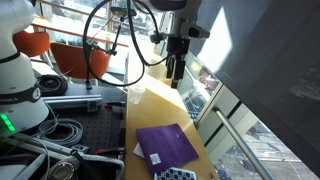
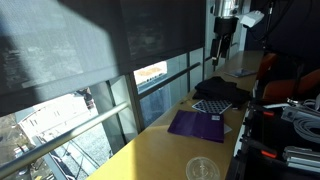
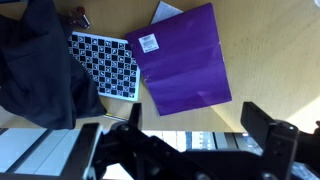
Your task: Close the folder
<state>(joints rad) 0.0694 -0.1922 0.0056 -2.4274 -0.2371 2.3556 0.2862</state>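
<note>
A long yellow wooden table (image 1: 158, 108) runs along a window wall, with the arm (image 1: 172, 25) raised above it. In the wrist view a rumpled black cloth (image 3: 35, 70) covers the left part of the table. The purple folder (image 3: 185, 60) lies flat to its right, near the middle of that view, with its cover down over the sheets. A corner of white paper (image 3: 166, 12) pokes out from under its far edge.

In an exterior view the folder (image 2: 197, 124) lies on the table nearer than the cloth (image 2: 222, 92), well below the raised arm.

Between cloth and folder sits a black-and-white dotted pad (image 3: 105, 65), its right edge just beside the folder; whether they touch I cannot tell.

The fingers (image 3: 268, 135) hang high over the table, spread wide apart and holding nothing, well clear of the folder.

A small white label (image 3: 150, 42) sits on the cover's far left corner.
</note>
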